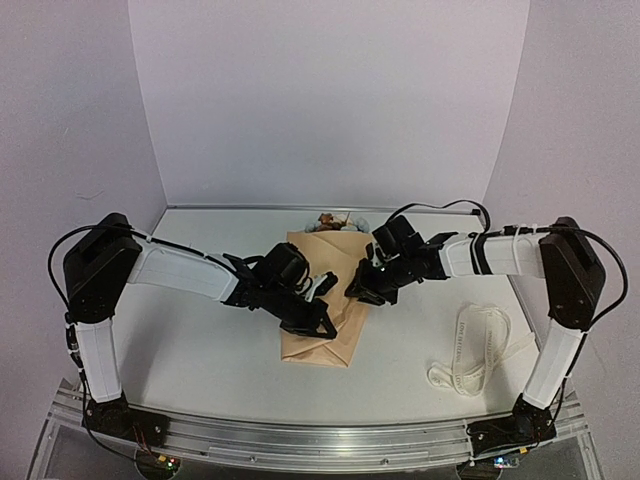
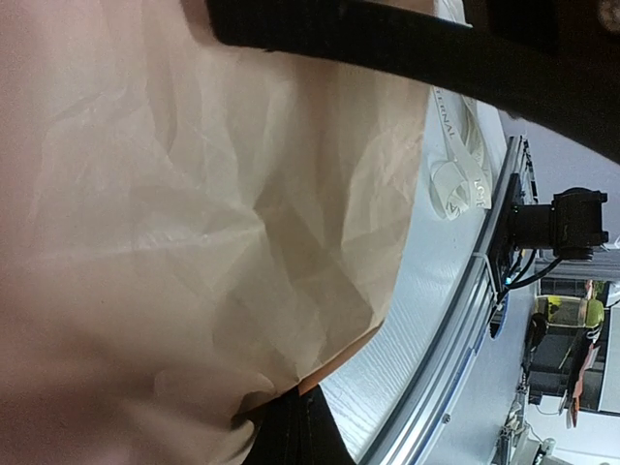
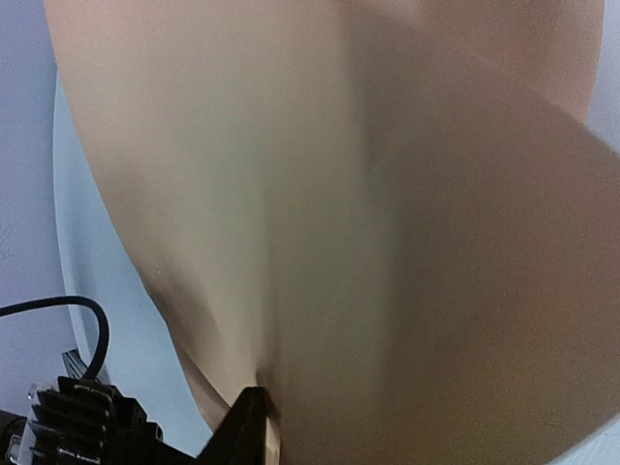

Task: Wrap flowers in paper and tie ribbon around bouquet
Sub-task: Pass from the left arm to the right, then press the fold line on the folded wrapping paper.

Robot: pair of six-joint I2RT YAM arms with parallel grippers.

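ribbon (image 2: 453, 160) w/ dark print, only "…ERNAL" legible, rest unreadable

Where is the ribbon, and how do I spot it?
Look at the white table, then its near right corner, beside the right arm. The ribbon lies there in loose loops. It is thin and cream-white with tiny dark letters, unlike the big peach-tan paper in the middle.

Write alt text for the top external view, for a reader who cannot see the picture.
Seen from above, two robot arms reach inward to a folded peach-tan paper on the white table, the left end effector and right end effector both on it. The flowers poke out of its far end; a cream ribbon lies loose to the right.
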